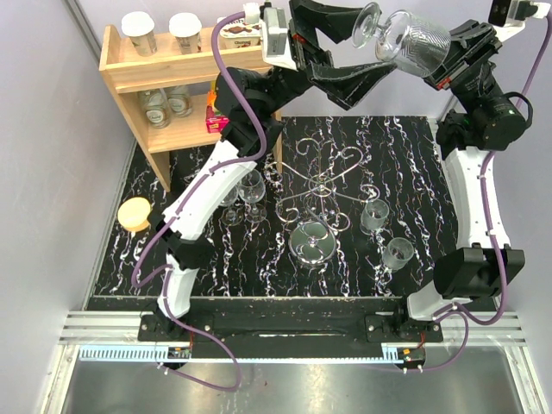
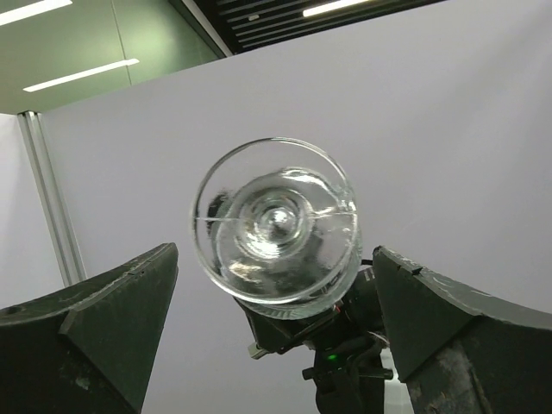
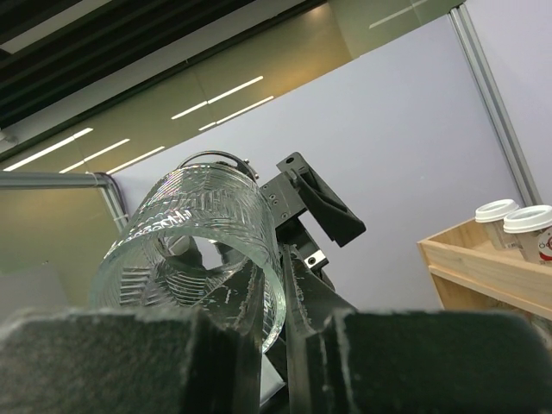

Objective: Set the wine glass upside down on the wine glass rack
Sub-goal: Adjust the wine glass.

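Observation:
The wine glass [image 1: 405,39], clear with a ribbed bowl, lies on its side high above the table's far edge, foot toward the left. My right gripper [image 1: 438,62] is shut on its bowl; the right wrist view shows the bowl [image 3: 198,233] with one finger inside and one outside the rim, gripper [image 3: 280,285]. My left gripper [image 1: 375,52] stands open around the foot and stem without touching them. The left wrist view looks straight at the round foot [image 2: 276,228] between the spread fingers, gripper [image 2: 274,254]. The wine glass rack [image 1: 323,185], silver wire scrolls on a shiny disc base [image 1: 312,241], stands mid-table below.
Two glasses [image 1: 252,185] stand left of the rack and two more [image 1: 373,214], [image 1: 398,253] to its right. A wooden shelf [image 1: 164,86] with lidded cups and jars fills the back left corner. A yellow round object [image 1: 134,213] lies at the left table edge.

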You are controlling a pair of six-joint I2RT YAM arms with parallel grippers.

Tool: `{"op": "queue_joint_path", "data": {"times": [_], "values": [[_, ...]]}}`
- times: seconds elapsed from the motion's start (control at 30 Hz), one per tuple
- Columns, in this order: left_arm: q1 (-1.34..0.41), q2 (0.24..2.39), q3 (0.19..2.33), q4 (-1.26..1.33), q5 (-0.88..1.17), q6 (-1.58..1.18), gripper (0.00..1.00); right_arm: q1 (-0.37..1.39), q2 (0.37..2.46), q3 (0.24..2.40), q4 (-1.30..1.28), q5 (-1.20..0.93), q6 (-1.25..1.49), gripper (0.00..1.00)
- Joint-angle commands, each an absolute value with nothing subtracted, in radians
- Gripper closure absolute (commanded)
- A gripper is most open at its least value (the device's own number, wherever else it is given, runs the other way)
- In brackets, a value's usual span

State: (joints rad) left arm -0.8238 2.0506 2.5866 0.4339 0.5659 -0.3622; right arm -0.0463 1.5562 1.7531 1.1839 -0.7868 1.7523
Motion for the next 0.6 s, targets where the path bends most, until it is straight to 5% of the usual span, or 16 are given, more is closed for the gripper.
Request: {"op": "queue_joint_path", "data": {"times": [0.0,0.57], "values": [[-0.805,2.048,2.645,0.456,0.529,-0.402,0.01,-0.04,1.497,1.778,1.201,-0.755,1.77,1.0],[-0.695,1.985,2.617,0.462,0.782,-0.522,0.01,-0.04,1.496,1.769,1.094,-0.828,1.689,1.0]]}}
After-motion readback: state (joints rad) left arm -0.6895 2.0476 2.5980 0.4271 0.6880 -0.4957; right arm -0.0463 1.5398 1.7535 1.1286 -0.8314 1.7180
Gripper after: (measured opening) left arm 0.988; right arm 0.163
